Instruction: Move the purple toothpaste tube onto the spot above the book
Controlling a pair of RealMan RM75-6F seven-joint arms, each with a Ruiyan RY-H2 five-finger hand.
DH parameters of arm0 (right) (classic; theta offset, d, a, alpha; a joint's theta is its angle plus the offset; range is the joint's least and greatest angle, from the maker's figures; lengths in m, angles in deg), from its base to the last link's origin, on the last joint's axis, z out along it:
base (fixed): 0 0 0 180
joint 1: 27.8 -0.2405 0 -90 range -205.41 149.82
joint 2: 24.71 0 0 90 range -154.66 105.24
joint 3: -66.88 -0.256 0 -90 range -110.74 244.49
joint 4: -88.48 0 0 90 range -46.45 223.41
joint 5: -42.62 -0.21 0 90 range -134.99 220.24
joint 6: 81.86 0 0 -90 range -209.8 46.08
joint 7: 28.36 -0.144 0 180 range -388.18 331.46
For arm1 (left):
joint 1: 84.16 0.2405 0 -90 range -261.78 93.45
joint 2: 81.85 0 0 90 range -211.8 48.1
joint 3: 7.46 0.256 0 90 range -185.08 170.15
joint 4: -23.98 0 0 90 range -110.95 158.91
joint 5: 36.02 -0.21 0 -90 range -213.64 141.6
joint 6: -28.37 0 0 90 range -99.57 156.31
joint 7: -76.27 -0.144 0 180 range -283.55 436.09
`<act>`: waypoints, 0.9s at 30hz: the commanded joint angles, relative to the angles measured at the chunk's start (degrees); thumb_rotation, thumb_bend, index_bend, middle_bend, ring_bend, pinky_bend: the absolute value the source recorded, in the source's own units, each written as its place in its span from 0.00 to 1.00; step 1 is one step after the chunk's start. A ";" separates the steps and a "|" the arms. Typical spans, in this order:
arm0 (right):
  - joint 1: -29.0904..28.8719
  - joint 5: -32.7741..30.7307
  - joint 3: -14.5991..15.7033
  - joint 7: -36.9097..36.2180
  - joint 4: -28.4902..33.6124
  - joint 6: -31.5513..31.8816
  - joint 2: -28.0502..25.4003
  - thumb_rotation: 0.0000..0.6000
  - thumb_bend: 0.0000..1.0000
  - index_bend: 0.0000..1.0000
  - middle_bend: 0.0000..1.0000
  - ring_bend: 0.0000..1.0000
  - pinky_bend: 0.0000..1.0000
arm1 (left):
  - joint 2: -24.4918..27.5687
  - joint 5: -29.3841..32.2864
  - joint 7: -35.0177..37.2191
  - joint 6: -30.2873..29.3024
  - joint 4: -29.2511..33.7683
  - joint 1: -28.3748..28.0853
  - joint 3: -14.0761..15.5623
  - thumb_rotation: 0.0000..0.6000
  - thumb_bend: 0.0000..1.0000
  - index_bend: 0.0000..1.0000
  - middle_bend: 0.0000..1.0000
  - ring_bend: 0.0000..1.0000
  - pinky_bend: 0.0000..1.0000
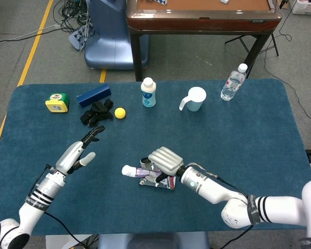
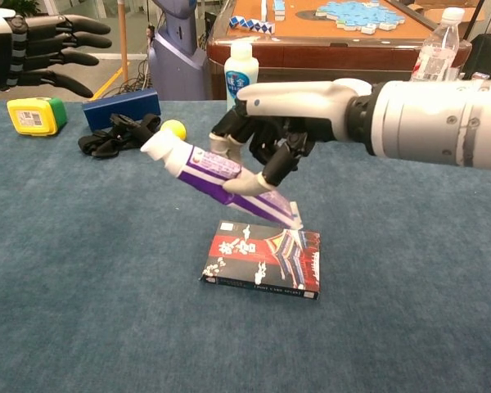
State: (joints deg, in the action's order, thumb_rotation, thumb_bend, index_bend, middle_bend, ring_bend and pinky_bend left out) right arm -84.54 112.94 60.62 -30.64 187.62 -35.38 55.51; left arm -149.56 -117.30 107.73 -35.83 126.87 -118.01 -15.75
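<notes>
Clearly unfinished, the right hand [image 2: 266,151] pinches the purple toothpaste tube [image 2: 217,176] tilted in the air over the book [image 2: 263,259], not yet set down on the tabletop [image 2: 82,270], while the left hand [image 1: 82,151] hovers spread and empty.

White arms, black-striped wrist bands, silver-backed robot hand [image 1: 165,160], black fingers, pale fingertips

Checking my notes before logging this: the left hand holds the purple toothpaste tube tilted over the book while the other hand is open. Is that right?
Not quite: the right hand holds the purple toothpaste tube tilted over the book, as the chest view shows. The left hand is the open one.
</notes>
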 commanded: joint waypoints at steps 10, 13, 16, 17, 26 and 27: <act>0.59 -0.77 -3.62 -1.63 -5.97 1.87 11.49 1.00 0.96 0.98 0.84 0.79 0.76 | -8.93 -0.28 -4.89 -3.63 -5.70 -0.77 -2.54 0.00 0.02 0.00 0.00 0.00 0.11; 0.49 -1.62 -4.62 -2.27 -7.61 1.74 13.66 1.00 0.97 0.98 0.84 0.79 0.76 | -11.10 -1.68 -6.58 -4.92 -7.65 -0.96 -2.49 0.00 0.01 0.00 0.00 0.00 0.10; 0.39 -2.05 -5.62 -3.05 -9.15 1.73 15.58 1.00 0.96 0.98 0.84 0.79 0.76 | -12.61 -2.71 -7.38 -5.46 -8.94 -1.12 -2.19 0.00 0.01 0.00 0.00 0.00 0.09; 0.38 -2.06 -5.90 -3.27 -9.55 1.82 16.11 1.00 0.96 0.98 0.84 0.80 0.76 | -13.02 -3.04 -7.75 -5.65 -9.38 -1.15 -2.08 0.00 0.01 0.00 0.00 0.00 0.09; 0.29 -1.32 -7.87 -3.51 -13.30 3.26 20.35 1.00 0.97 0.99 0.85 0.80 0.76 | -15.69 -5.17 -8.67 -7.10 -11.39 -1.15 -1.32 0.00 0.00 0.00 0.00 0.00 0.08; 0.27 -1.29 -8.05 -3.54 -13.54 3.32 20.62 1.00 0.97 0.99 0.85 0.80 0.76 | -15.90 -5.38 -8.75 -7.18 -11.56 -1.19 -1.25 0.00 0.00 0.00 0.00 0.00 0.08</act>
State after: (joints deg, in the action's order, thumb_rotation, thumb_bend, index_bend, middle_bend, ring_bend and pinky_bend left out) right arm -84.25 111.63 52.73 -34.09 174.21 -32.14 75.97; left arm -165.35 -122.57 99.03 -42.93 115.41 -119.17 -17.05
